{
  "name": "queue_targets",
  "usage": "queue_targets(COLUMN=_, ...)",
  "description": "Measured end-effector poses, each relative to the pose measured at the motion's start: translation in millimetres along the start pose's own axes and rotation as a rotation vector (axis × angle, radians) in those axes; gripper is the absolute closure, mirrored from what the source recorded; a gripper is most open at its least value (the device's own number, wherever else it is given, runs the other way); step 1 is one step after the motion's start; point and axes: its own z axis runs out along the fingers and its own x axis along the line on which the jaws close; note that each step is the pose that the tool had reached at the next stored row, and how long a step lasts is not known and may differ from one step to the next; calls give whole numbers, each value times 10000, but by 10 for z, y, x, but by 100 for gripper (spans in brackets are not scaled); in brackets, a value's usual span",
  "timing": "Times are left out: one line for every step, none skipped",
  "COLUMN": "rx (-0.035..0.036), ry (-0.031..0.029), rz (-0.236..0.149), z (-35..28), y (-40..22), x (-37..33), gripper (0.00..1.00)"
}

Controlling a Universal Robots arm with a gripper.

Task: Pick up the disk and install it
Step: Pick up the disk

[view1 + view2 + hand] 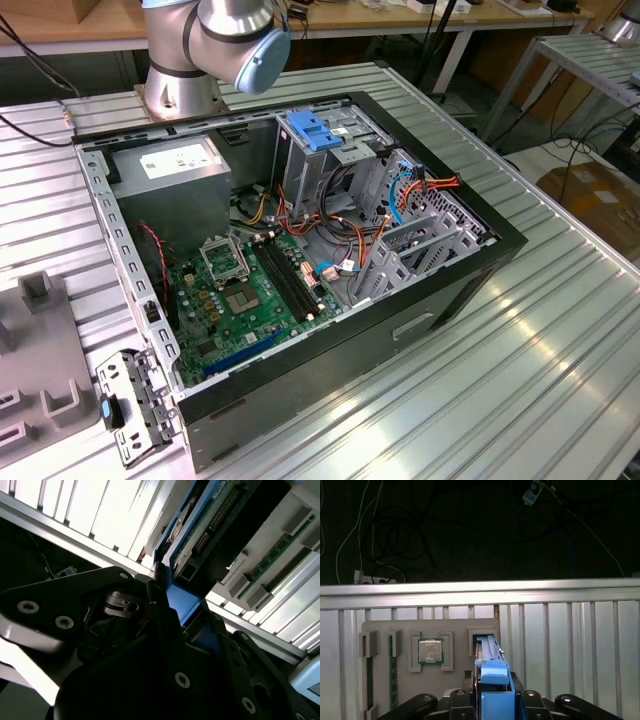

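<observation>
The claw (495, 697) is narrow and holds the disk (489, 652); in the first wrist view its black fingers (527, 700) sit closed against both sides of the disk's blue side rail. The disk stands on edge, with its far end at a slot in the grey tray (455, 627); it cannot be told whether the disk is seated in the slot or lifted clear. In the second wrist view the claw (182, 615) grips the same blue rail, and the disk (210, 520) shows its green circuit-board face. The tray lies on the ribbed metal counter (570, 645); a processor chip (430, 651) sits in a tray recess beside the disk slot; memory sticks (393, 680) lie further along. In the exterior view the open computer case (400, 330) rests on the counter (520, 380); inside it are the green motherboard (235, 300), a grey power-supply box (175, 190) and a drive cage topped by a blue bracket (313, 130); the arm (215, 40) rises behind the case.
</observation>
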Motion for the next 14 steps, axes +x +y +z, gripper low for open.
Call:
queue_targets(rx=0, ry=0, rz=0, z=-17, y=1, x=-1, gripper=63)
queue_targets(rx=-1, ry=1, rz=0, z=-35, y=1, x=-2, gripper=63)
queue_targets(rx=-1, ry=0, rz=0, z=-58, y=2, x=-3, gripper=63)
queue_targets(rx=-1, ry=1, rz=0, z=-76, y=2, x=-3, gripper=63)
queue_targets(rx=-1, ry=1, rz=0, z=-96, y=3, x=-4, gripper=63)
queue_targets(rx=-1, ry=1, rz=0, z=-122, y=4, x=-6, gripper=63)
queue_targets(rx=-1, ry=1, rz=0, z=-142, y=4, x=-6, gripper=63)
queue_targets(rx=0, ry=0, rz=0, z=-157, y=5, x=-7, gripper=63)
queue_targets(rx=-1, ry=1, rz=0, z=-182, y=5, x=-8, gripper=63)
queue_targets(rx=-1, ry=1, rz=0, z=-202, y=6, x=-9, gripper=63)
queue_targets(rx=-1, ry=1, rz=0, z=-222, y=7, x=-10, gripper=63)
queue_targets(rx=0, ry=0, rz=0, z=-239, y=7, x=-11, gripper=63)
queue_targets(rx=-1, ry=1, rz=0, z=-270, y=8, x=-12, gripper=63)
queue_targets(rx=-1, ry=1, rz=0, z=-294, y=9, x=-13, gripper=63)
